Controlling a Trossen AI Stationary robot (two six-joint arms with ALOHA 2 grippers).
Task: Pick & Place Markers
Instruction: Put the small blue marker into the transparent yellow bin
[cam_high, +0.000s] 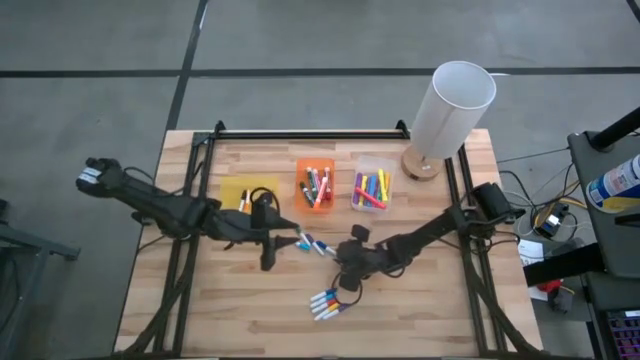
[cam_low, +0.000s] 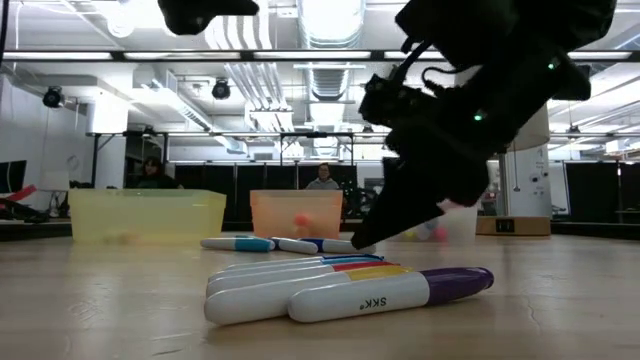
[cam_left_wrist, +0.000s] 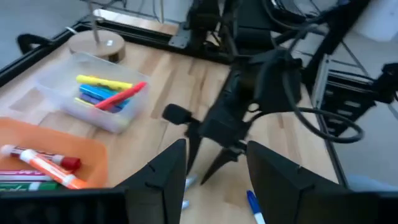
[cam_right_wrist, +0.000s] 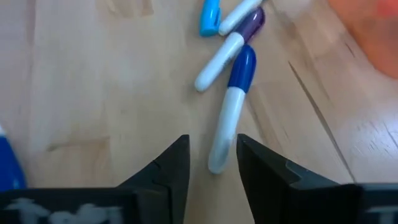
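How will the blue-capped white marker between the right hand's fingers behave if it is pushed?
The blue-capped white marker looks round and smooth and lies flat on the bare wooden table, so it would probably roll sideways. It looks rigid and light. The right hand straddles its end, so it might pivot.

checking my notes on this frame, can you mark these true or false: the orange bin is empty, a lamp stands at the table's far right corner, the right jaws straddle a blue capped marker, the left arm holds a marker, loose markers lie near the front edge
1. The orange bin is empty. False: it holds several markers.
2. A lamp stands at the table's far right corner. True.
3. The right gripper has its jaws on either side of a blue-capped marker. True: the white end lies between them, on the table.
4. The left gripper holds a marker. False: its jaws are open with nothing between them.
5. A row of loose markers lies near the table's front edge. True.
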